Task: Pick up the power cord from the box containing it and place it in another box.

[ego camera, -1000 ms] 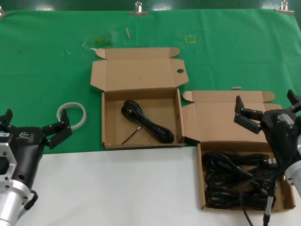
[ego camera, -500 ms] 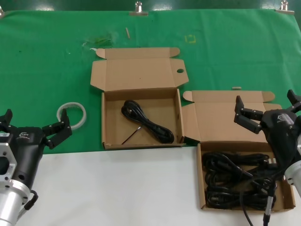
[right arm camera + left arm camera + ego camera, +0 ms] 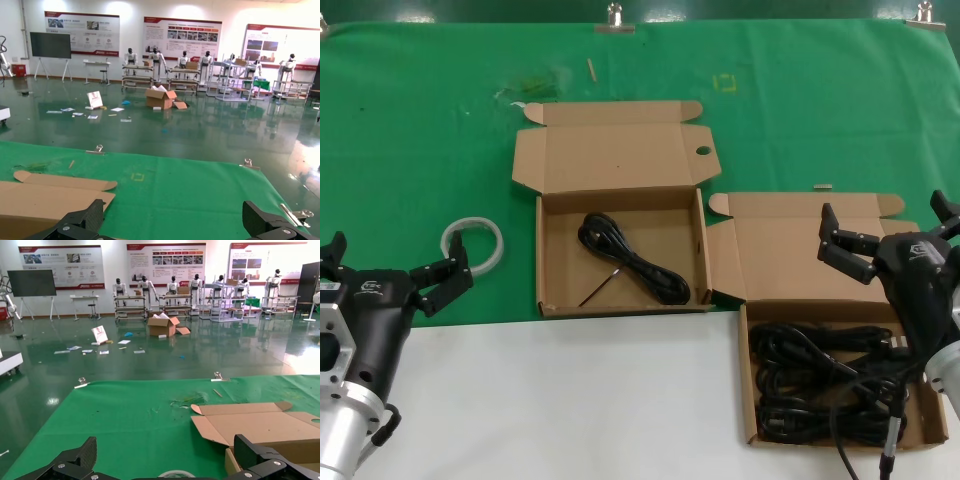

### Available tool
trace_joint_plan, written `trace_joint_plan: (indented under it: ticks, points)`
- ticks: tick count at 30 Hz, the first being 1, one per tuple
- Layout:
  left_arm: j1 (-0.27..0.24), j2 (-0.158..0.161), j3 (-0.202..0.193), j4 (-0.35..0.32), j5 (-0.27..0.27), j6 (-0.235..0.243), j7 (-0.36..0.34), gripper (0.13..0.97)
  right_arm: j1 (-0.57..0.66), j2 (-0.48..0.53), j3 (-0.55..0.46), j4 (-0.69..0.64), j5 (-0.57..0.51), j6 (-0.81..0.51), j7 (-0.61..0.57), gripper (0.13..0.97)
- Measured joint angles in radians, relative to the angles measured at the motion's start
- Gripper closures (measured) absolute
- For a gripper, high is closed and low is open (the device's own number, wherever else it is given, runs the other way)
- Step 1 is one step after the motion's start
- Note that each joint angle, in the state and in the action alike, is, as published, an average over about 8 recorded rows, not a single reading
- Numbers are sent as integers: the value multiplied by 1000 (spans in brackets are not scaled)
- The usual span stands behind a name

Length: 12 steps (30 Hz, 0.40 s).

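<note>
The power cord (image 3: 632,257) lay bundled inside the left cardboard box (image 3: 620,300), lid folded back for access. The right box (image 3: 746,385) held tangled cords. Both claws, left (image 3: 390,262) and right (image 3: 891,232), hovered spread, empty.

Left gripper (image 3: 392,264) hovers at the tabletop's left edge, fingers spread; right gripper (image 3: 890,222) at the right edge, fingers spread.
</note>
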State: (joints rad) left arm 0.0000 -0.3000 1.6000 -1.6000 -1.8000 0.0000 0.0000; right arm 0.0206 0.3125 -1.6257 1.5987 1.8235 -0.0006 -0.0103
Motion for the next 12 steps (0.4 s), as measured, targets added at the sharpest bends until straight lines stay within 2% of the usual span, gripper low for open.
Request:
trace_joint_plan:
  ticks: [12]
  points:
    - [0,0,0,0,0,0,0,132,0,0,0,0,0,0,0,129]
